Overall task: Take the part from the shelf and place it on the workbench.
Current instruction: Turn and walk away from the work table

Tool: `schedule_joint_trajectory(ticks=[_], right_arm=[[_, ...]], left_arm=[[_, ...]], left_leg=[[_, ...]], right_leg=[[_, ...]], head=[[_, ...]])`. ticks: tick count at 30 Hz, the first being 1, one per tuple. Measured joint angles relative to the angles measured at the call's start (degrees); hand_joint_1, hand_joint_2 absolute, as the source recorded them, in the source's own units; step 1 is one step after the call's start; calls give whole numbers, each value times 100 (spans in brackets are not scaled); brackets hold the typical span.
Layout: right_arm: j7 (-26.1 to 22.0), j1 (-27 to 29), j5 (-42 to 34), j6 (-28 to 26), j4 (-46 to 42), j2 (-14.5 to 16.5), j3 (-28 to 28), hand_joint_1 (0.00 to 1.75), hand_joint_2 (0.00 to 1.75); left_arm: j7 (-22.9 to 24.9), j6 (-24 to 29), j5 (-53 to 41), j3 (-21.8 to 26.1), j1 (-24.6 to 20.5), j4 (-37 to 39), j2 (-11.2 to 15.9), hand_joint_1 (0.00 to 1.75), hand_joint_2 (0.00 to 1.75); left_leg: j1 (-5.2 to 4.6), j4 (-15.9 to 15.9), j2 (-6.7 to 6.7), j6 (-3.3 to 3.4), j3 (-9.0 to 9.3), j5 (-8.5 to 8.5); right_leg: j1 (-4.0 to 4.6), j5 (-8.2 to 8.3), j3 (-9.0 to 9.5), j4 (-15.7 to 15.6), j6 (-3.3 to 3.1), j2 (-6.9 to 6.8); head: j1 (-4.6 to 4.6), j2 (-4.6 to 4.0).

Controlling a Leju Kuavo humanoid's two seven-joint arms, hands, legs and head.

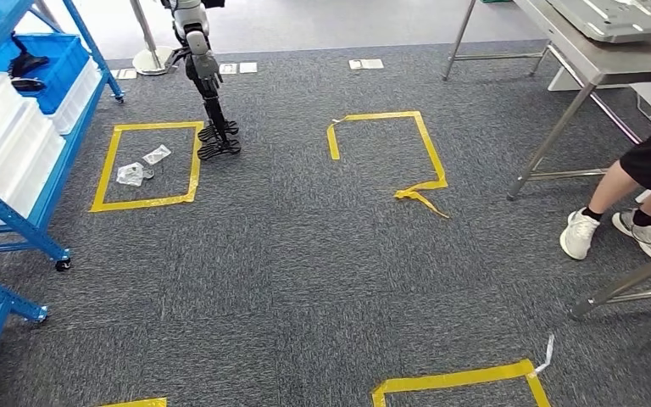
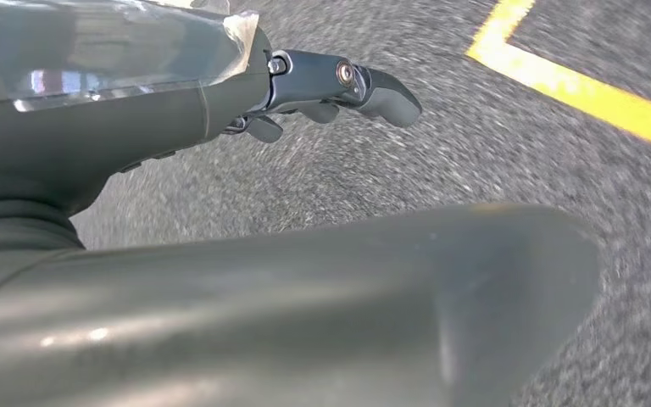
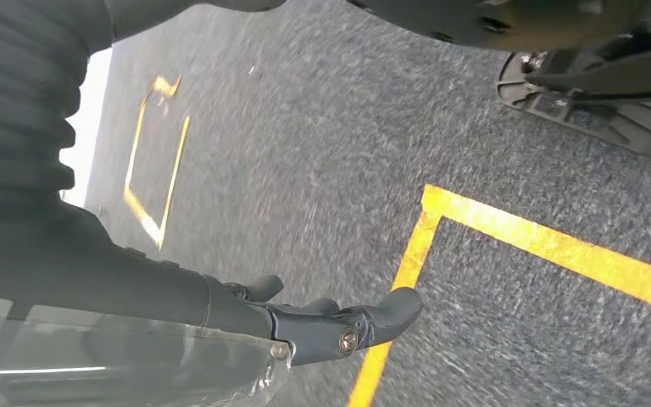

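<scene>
The left robot hand point(image 2: 331, 85) and right robot hand point(image 3: 322, 322) reach fingers-out over carpet point(image 1: 305, 271), clear film point(image 2: 93, 51) alongside; grip unclear. A black part point(image 1: 25, 64) lies in the shelf's point(image 1: 17, 222) blue bin point(image 1: 63, 59). Open carpet separates it from the steel table point(image 1: 593, 59), a person's shoes point(image 1: 578, 233) near its legs.

Grey carpet point(image 1: 305, 271), yellow tape squares point(image 1: 146, 166)

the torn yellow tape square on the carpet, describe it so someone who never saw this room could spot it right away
Start at the steel-legged metal workbench on the right of the head view and look left to the dark grey carpet beside its legs. There lies the yellow floor-tape square with a loose end. Unlike the complete yellow tape square by the blue shelf, its outline is broken and one strip has peeled up in a crumpled curl.
</scene>
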Motion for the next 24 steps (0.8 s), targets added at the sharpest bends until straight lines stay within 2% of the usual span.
schedule_joint_trajectory(ticks=[1, 2, 3, 4, 5, 6, 7, 8, 10, 11, 12, 13, 14, 15, 16, 18, 19, 20, 21, 22, 23, 24], right_arm=[[5, -11, 11, 13, 1, -1, 11, 0, 175], [7, -24, 17, 24, 1, -4, 22, 0, 175], [10, -38, 22, 38, 1, -6, 34, 0, 175], [14, -51, 30, 55, 2, -8, 48, 0, 175], [22, -67, 40, 74, 2, -8, 63, 0, 175], [31, -85, 51, 94, 3, -5, 79, 0, 175], [41, -102, 63, 113, 3, -1, 93, 0, 175], [52, -123, 74, 131, 3, 3, 103, 0, 175], [71, -146, 93, 160, 4, 8, 115, 0, 175], [82, -148, 99, 169, 5, 7, 117, 0, 175], [93, -140, 98, 172, 5, 5, 118, 0, 175], [102, -129, 91, 169, 5, 1, 119, 0, 175], [106, -119, 78, 159, 6, -3, 119, 0, 175], [107, -113, 63, 147, 7, -4, 119, 0, 175], [104, -110, 48, 133, 7, -1, 119, 0, 175], [102, -108, 27, 108, 7, 13, 119, 0, 175], [102, -105, 17, 96, 7, 17, 119, 0, 175], [102, -102, 8, 83, 7, 20, 119, 0, 175], [102, -98, -4, 69, 7, 20, 119, 0, 175], [98, -97, -20, 55, 7, 21, 118, 0, 175], [91, -95, -34, 38, 7, 20, 116, 0, 175], [79, -88, -48, 21, 7, 19, 114, 0, 175]], left_arm=[[1, 4, 2, 14, 5, 0, 2, 0, 0], [2, 7, 3, 26, 8, 0, 3, 0, 0], [5, 7, 3, 34, 7, 0, 4, 0, 0], [7, 4, 3, 38, 6, 0, 4, 0, 0], [10, 2, 5, 41, 8, 0, 5, 0, 0], [12, -1, 8, 45, 12, 0, 6, 0, 0], [12, -2, 12, 51, 19, -1, 9, 0, 0], [13, -1, 15, 56, 27, -1, 12, 0, 0], [3, 26, 19, 62, 28, -1, 16, 0, 0], [-13, 58, 20, 62, 20, 0, 14, 0, 0], [-34, 94, 20, 62, 11, 0, 9, 0, 0], [-59, 128, 20, 62, 7, 0, 1, 0, 0], [-79, 148, 21, 62, 9, 0, -10, 0, 0], [-89, 147, 22, 63, 15, 0, -18, 0, 0], [-85, 130, 24, 63, 20, 0, -22, 0, 0], [-48, 58, 19, 64, 15, 0, -20, 0, 0], [-27, 18, 13, 63, 3, 0, -17, 0, 0], [-14, -13, 3, 63, -8, 0, -14, 0, 0], [-7, -35, -5, 62, -15, 0, -12, 0, 0], [-4, -51, -14, 61, -16, 0, -9, 0, 0], [-4, -66, -25, 60, -12, 0, -8, 0, 0], [-8, -80, -32, 59, -10, -1, -5, 0, 0]], left_leg=[[1, 3, -83, -7, 5, 5], [3, 5, -161, -19, 9, 10], [-9, 17, -235, -41, 7, 11], [-19, 23, -297, -70, -1, 15], [-27, 23, -351, -102, -12, 20], [-32, 19, -402, -139, -26, 29], [-23, 8, -450, -173, -40, 45], [-16, 28, -419, -202, -64, 31], [-14, 328, -150, -255, -213, -176], [-10, 660, 38, -276, -367, -376], [-4, 1051, 163, -299, -549, -581], [7, 1418, 225, -319, -721, -734], [20, 1645, 257, -335, -827, -793], [34, 1636, 282, -347, -812, -731], [47, 1409, 325, -353, -685, -581], [48, 602, 571, -341, -239, -242], [36, 293, 681, -316, -74, -151], [19, 118, 754, -284, 16, -120], [-6, 65, 750, -247, 31, -131], [-17, 56, 669, -203, 22, -119], [-13, 37, 607, -160, 24, -101], [-8, 16, 546, -120, 28, -79]], right_leg=[[-7, 153, 124, -291, 49, 29], [-19, 336, 309, -709, 94, 108], [-23, 496, 486, -1120, 106, 225], [-27, 606, 609, -1413, 88, 313], [-21, 660, 672, -1569, 51, 372], [-6, 680, 699, -1616, -2, 367], [-11, 698, 707, -1622, -51, 303], [-19, 718, 718, -1632, -93, 245], [-45, 751, 719, -1654, -176, 110], [-40, 753, 714, -1656, -203, 33], [-31, 747, 708, -1655, -223, -45], [-22, 743, 704, -1655, -234, -130], [-17, 739, 701, -1654, -239, -215], [-17, 736, 701, -1653, -241, -290], [-18, 732, 706, -1653, -240, -359], [1, 711, 727, -1647, -217, -470], [24, 694, 731, -1644, -192, -518], [47, 677, 747, -1642, -162, -566], [62, 665, 763, -1646, -131, -619], [64, 661, 785, -1655, -101, -680], [55, 647, 797, -1648, -69, -695], [43, 613, 784, -1608, -44, -629]], head=[[1, 0], [2, 0], [1, 0], [-3, 0], [-9, 0], [-13, 0], [-16, 0], [-17, 0], [-47, 0], [-61, 0], [-77, 0], [-80, 0], [-79, 0], [-82, 0], [-82, 0], [-87, 0], [-78, 0], [-68, 0], [-57, 0], [-48, 0], [-47, 0], [-44, 0]])
